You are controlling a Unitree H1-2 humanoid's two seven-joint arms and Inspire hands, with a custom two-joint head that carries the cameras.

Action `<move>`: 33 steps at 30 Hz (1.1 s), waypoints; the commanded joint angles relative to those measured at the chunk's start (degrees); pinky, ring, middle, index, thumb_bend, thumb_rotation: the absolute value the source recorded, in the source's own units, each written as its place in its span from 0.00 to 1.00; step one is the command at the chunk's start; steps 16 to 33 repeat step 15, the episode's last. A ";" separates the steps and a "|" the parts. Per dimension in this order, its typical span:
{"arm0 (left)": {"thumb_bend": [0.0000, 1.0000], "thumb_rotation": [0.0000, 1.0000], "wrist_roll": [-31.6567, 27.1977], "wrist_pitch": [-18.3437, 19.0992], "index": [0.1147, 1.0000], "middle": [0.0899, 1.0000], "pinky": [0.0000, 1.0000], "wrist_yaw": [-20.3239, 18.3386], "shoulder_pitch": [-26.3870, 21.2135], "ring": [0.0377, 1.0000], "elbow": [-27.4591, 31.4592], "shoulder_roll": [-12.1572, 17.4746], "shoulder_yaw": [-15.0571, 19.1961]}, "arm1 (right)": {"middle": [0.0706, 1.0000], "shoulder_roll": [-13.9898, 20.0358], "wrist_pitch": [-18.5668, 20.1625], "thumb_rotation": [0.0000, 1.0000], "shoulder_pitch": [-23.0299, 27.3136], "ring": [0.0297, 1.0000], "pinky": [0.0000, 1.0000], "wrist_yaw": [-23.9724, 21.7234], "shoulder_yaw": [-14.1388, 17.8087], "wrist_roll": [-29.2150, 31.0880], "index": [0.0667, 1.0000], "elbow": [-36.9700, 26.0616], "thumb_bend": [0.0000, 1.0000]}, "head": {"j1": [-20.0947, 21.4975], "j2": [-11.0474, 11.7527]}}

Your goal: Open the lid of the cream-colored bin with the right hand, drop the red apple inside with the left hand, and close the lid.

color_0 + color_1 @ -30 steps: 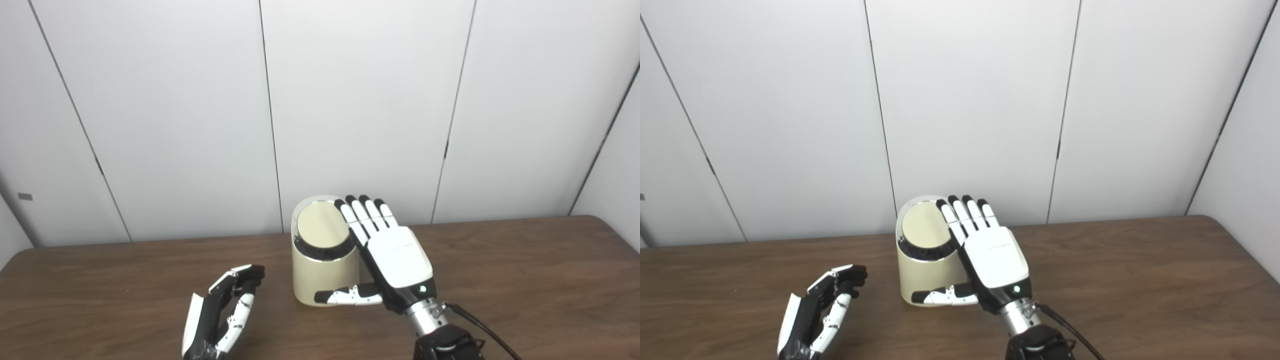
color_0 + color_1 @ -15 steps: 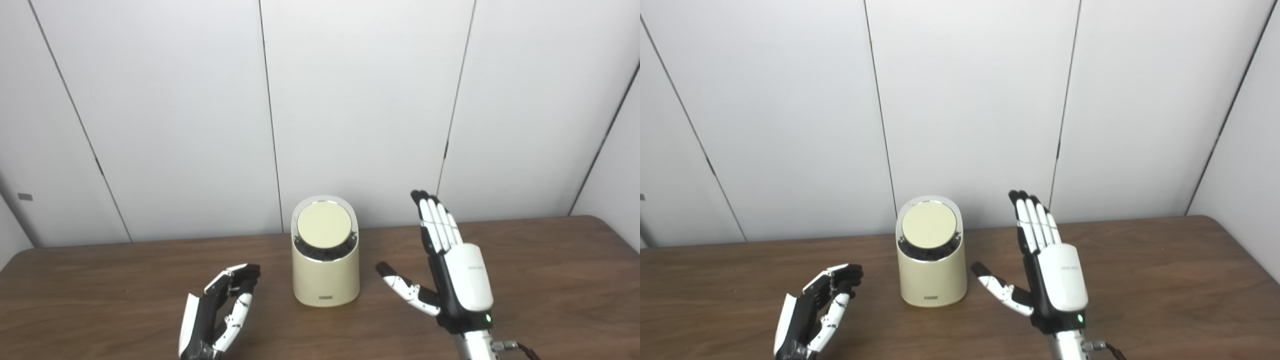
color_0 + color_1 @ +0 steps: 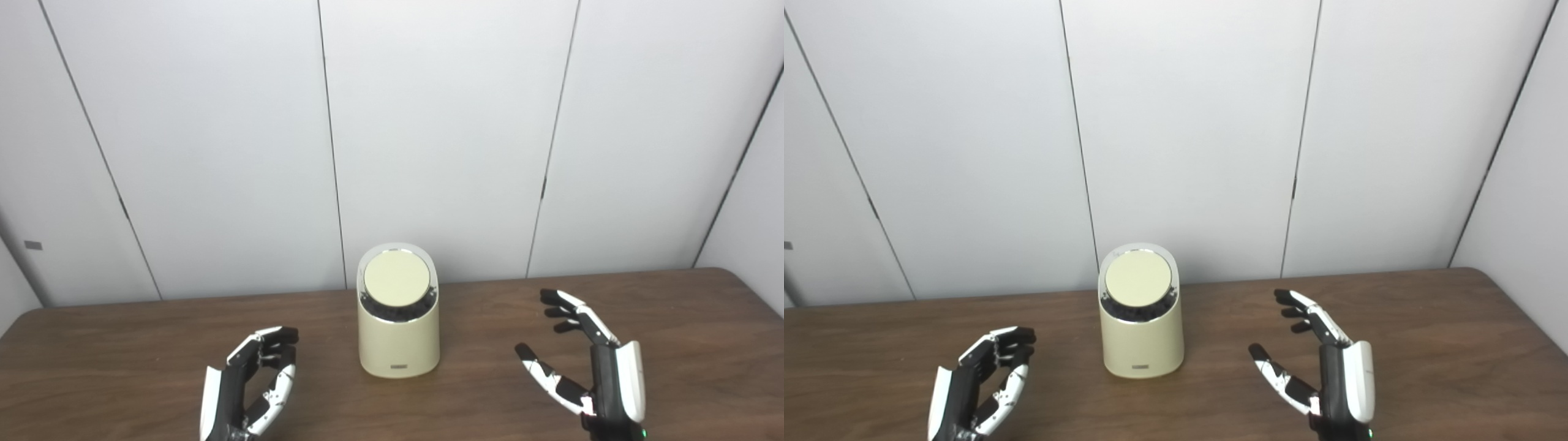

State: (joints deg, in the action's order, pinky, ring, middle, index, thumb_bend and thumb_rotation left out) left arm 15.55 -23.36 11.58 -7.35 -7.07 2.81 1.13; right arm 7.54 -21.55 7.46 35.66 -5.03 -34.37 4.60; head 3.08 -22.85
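Observation:
The cream-colored bin stands upright at the middle of the brown table, its round slanted lid shut flat in its chrome ring. No red apple shows in either view. My left hand hovers low at the front left of the bin, fingers curled but apart, holding nothing. Well to the right of the bin, my right hand is partly closed, thumb pointing toward the bin, fingers curled, clear of it.
A white panelled wall rises right behind the table's far edge. The table's right edge runs diagonally near my right hand.
My right hand left the lid and swung right, toward the front of the table. The left hand sank slightly. The lid stays shut. The camera tilted a little.

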 commanded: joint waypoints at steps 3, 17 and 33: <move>0.23 0.33 0.25 -2.18 0.62 0.62 0.55 0.14 1.59 0.61 0.92 0.75 0.00 | 0.69 -2.39 -2.18 0.32 -4.47 0.66 0.54 0.25 -1.39 -0.56 0.66 4.50 0.31 | -0.12 -0.29; 0.22 0.24 -1.71 -0.09 0.61 0.62 0.55 -1.61 2.67 0.62 2.32 -0.76 -1.49 | 0.68 -1.28 0.01 0.30 -5.92 0.66 0.56 -5.62 -2.70 -0.34 0.67 1.97 0.29 | -1.20 -2.44; 0.22 0.24 -1.71 -0.09 0.61 0.62 0.55 -1.61 2.67 0.62 2.32 -0.76 -1.49 | 0.68 -1.28 0.01 0.30 -5.92 0.66 0.56 -5.62 -2.70 -0.34 0.67 1.97 0.29 | -1.20 -2.44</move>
